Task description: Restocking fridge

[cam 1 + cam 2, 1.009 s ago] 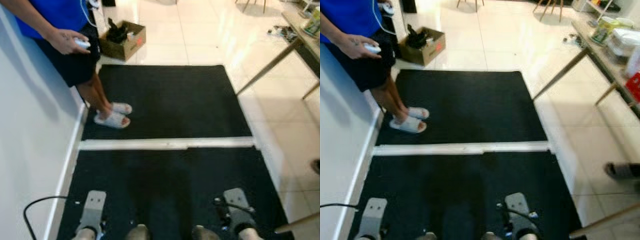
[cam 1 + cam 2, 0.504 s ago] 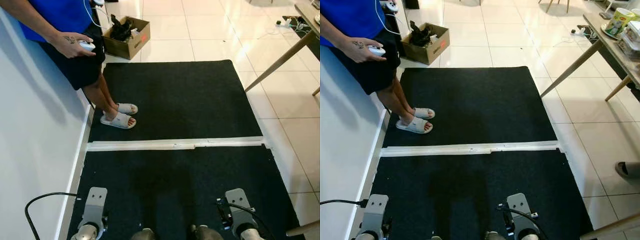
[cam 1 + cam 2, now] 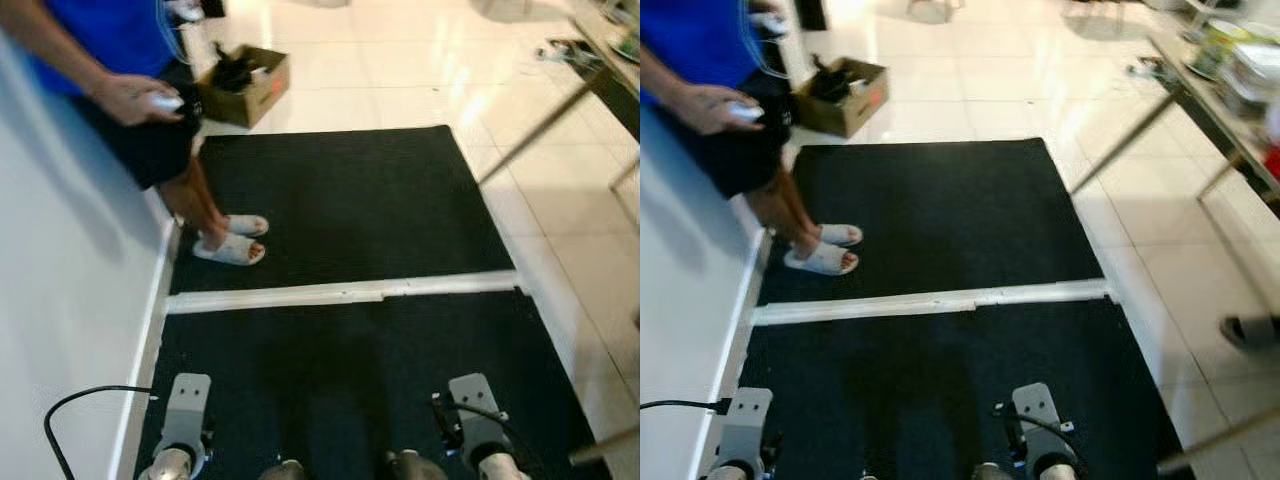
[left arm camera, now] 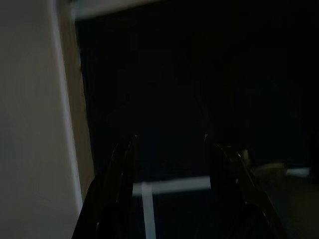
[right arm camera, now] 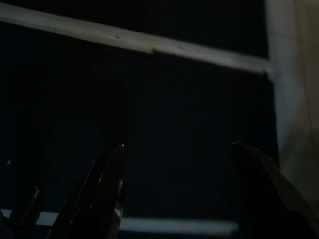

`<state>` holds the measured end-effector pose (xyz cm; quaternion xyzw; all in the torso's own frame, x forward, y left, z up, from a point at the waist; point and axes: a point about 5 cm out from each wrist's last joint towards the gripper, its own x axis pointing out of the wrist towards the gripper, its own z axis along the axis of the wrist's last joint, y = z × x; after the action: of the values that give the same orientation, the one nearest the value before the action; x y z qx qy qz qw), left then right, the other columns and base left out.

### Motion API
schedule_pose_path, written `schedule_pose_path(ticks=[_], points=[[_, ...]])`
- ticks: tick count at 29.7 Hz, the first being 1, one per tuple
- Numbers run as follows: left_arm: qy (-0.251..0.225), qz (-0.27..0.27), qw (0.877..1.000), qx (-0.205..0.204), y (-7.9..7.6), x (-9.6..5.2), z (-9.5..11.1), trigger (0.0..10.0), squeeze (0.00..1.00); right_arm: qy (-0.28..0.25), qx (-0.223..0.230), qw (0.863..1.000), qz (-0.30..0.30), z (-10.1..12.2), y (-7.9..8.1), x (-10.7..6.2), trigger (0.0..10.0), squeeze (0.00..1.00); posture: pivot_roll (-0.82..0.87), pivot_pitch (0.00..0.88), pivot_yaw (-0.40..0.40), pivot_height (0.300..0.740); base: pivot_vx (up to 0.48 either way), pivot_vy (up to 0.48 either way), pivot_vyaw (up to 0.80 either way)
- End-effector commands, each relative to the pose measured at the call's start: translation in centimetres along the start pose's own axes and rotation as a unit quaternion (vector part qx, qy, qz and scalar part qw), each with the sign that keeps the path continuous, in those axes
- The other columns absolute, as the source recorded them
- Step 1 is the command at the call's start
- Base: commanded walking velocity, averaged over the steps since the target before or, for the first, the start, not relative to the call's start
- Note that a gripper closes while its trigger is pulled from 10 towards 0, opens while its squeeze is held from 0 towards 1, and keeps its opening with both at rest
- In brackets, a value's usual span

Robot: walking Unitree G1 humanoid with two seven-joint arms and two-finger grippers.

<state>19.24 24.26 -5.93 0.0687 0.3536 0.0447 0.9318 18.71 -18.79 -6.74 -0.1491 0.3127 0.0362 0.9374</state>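
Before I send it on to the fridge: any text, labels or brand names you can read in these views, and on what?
None can be read.
Cardboard box: a red patch on its side, too blurred to read.
Green-and-yellow container on the table: print too small and blurred.
Red item at the table's near end: no legible lettering.
Both wrist views are too dark to show any writing.

Black mats (image 3: pixel 340 200), white tape strip (image 3: pixel 340 293), blue shirt (image 3: pixel 110 35), white slippers (image 3: pixel 230 248), brown box (image 3: pixel 245 85)
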Motion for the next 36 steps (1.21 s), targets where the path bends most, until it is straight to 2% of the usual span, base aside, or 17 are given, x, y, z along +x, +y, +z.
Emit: schedule_pose_path(ticks=[1, 13, 36], points=[[0.009, -0.012, 1.0, -0.01, -0.99, -0.13, -0.6, 10.0, 0.0, 0.019, 0.011, 1.0, -0.008, -1.0, -0.31, -0.42, 10.0, 0.0, -0.08, 0.169, -0.02, 0.727, 0.0, 0.0, -0.8], [0.003, -0.008, 1.0, -0.025, -0.98, -0.04, -0.23, 10.0, 0.0, 0.019, 0.009, 1.0, -0.005, -1.0, -0.29, -0.4, 10.0, 0.0, -0.07, 0.163, -0.018, 0.727, 0.0, 0.0, -0.8], [0.014, -0.004, 1.0, -0.019, -0.74, -0.18, -0.64, 10.0, 0.0, 0.019, 0.009, 1.0, -0.004, -1.01, -0.2, -0.41, 10.0, 0.0, -0.07, 0.166, -0.019, 0.727, 0.0, 0.0, -0.8]])
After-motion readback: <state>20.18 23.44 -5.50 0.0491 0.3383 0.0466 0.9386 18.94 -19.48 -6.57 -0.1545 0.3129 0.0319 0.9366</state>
